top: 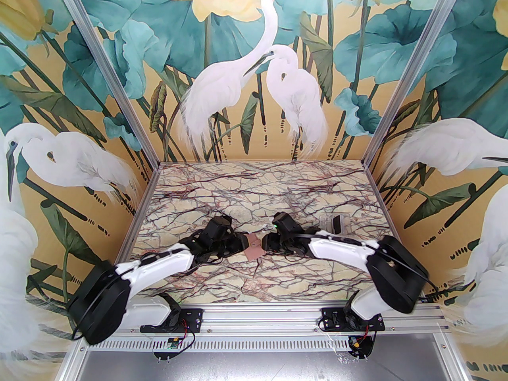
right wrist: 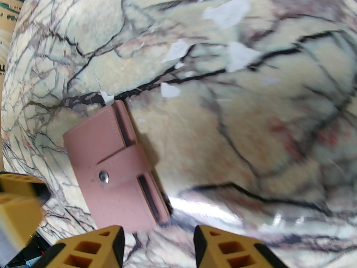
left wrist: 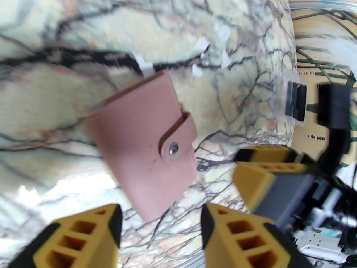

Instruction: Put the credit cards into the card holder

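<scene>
At the near left of the table (top: 258, 189), I see the left arm (top: 158, 266) reaching in low toward the middle, its wrist dark against the veined marble. The left gripper (left wrist: 160, 227) is released: its two yellow fingers (left wrist: 83, 233) stand well apart with nothing between them, only marble and the near corner of the wallet just beyond their tips.

Next comes the card holder (left wrist: 139, 138), lying flat on the table about midway between the two grippers (from overhead it is a small pink patch right where the two wrists meet). It is closed, the short tab (left wrist: 181, 133) folded over the front cover and the round metal snap (left wrist: 174, 148) pressed shut. From my right wrist camera I can see a dark slit running along its open edge, above and below the tab.

To its right the right gripper (right wrist: 157, 233) is also released, fingers parted with bare marble and the holder's near edge ahead of them; neither claw touches the holder. A few white flecks (right wrist: 227, 11) dot the marble beyond it.

Farther right, behind the right arm (top: 341, 248), a small clear plastic box (top: 332, 222) sits on the table with something black inside.
</scene>
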